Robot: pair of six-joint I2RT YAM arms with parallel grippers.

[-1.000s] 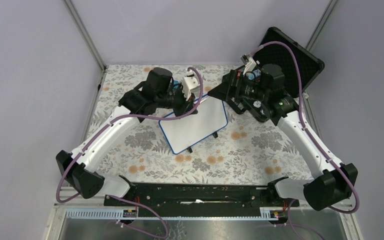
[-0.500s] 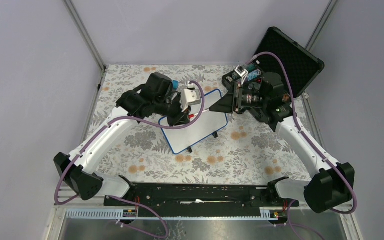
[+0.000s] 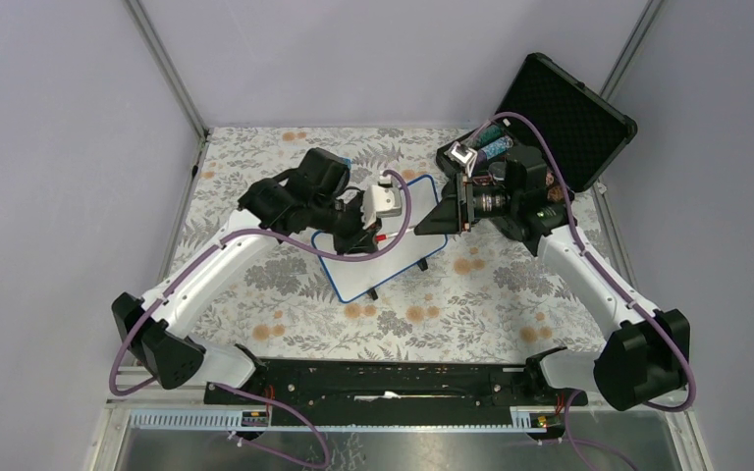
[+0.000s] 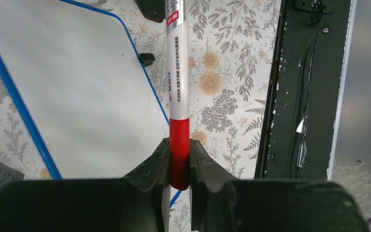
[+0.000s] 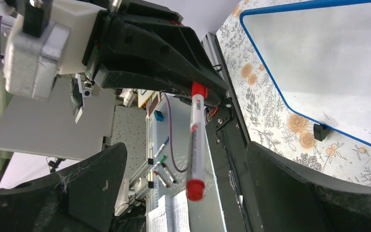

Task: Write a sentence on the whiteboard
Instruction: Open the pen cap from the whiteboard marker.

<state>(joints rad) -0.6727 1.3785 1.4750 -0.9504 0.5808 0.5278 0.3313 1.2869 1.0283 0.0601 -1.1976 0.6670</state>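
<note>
The whiteboard (image 3: 398, 265) lies tilted on the floral cloth, blue-rimmed and standing on small black feet (image 4: 147, 59). Its surface (image 4: 77, 87) (image 5: 319, 58) shows plain white; the sentence is out of view. My left gripper (image 3: 375, 234) (image 4: 179, 154) is shut on the red rear end of a white marker (image 4: 178, 72) and hovers over the board's near-left part. The marker (image 5: 195, 140) points toward my right gripper (image 3: 430, 218) (image 5: 186, 147), its red cap (image 5: 195, 189) hanging between that gripper's wide-open fingers without touching them.
An open black case (image 3: 569, 108) sits at the back right with thick patterned tubes and round items inside. A black rail (image 3: 393, 378) runs along the near edge. Loose markers (image 5: 166, 169) lie beyond the table. Metal frame posts stand at the back corners.
My left gripper has carried the marker nearer, over the board. My right gripper has swung down and turned toward the marker, staying wide open.
</note>
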